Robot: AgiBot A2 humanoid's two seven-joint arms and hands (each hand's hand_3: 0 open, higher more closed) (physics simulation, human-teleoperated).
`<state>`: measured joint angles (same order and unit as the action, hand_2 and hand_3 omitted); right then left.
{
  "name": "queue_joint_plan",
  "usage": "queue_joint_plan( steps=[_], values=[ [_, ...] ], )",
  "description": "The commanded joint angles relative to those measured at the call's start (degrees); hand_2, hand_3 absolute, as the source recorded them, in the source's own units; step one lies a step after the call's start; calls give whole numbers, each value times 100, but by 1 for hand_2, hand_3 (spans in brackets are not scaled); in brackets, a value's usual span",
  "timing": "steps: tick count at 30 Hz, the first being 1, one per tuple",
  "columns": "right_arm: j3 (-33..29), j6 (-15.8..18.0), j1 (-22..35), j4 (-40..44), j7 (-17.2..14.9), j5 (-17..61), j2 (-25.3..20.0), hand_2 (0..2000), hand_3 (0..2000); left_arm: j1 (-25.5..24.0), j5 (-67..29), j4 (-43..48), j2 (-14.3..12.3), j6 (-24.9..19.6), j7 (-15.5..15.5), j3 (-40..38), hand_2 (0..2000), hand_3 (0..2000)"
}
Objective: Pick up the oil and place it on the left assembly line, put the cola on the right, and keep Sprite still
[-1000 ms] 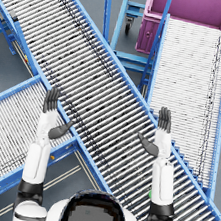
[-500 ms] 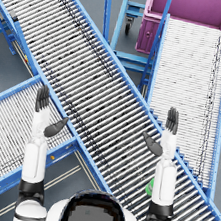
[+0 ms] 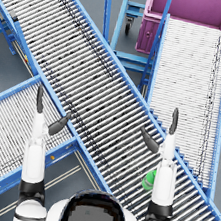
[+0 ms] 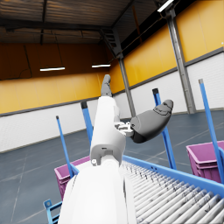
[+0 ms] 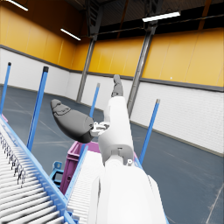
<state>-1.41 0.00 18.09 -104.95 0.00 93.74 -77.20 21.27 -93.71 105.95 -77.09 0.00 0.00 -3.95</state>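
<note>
A small green object (image 3: pixel 148 180), perhaps the Sprite, lies on the middle roller conveyor (image 3: pixel 99 95), mostly in view beside my right forearm. I see no oil and no cola in any view. My left hand (image 3: pixel 42 119) is raised over the edge between the middle belt and the left conveyor (image 3: pixel 3 131), fingers straight up, thumb spread, holding nothing. My right hand (image 3: pixel 164 141) is raised the same way over the middle belt's right side, also holding nothing. The wrist views show each hand (image 4: pixel 127 118) (image 5: pixel 98 122) open against the hall.
The right conveyor (image 3: pixel 186 94) runs up to a pink bin (image 3: pixel 199 10). Blue rails and posts (image 3: pixel 107 11) frame all three belts, with grey floor between them. A purple bin (image 4: pixel 205 159) appears in the left wrist view and another (image 5: pixel 74 162) in the right wrist view.
Both hands have swung outward, away from each other, the left one leftward and the right one rightward, with fingers stretched upright. The green object shows more beside the right forearm.
</note>
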Motion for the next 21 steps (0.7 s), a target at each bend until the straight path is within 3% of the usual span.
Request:
queue_joint_plan(
  steps=[1, 21],
  values=[
    [-30, 0, 62, -57, 0, 18, -8, 0, 0, -5, -18, 12, -5, 0, 0, -4, 0, 0],
    [-66, 0, 36, -91, 0, 62, -110, 0, 0, 20, -62, 81, -57, 0, 0, -51, 0, 0]
  ],
)
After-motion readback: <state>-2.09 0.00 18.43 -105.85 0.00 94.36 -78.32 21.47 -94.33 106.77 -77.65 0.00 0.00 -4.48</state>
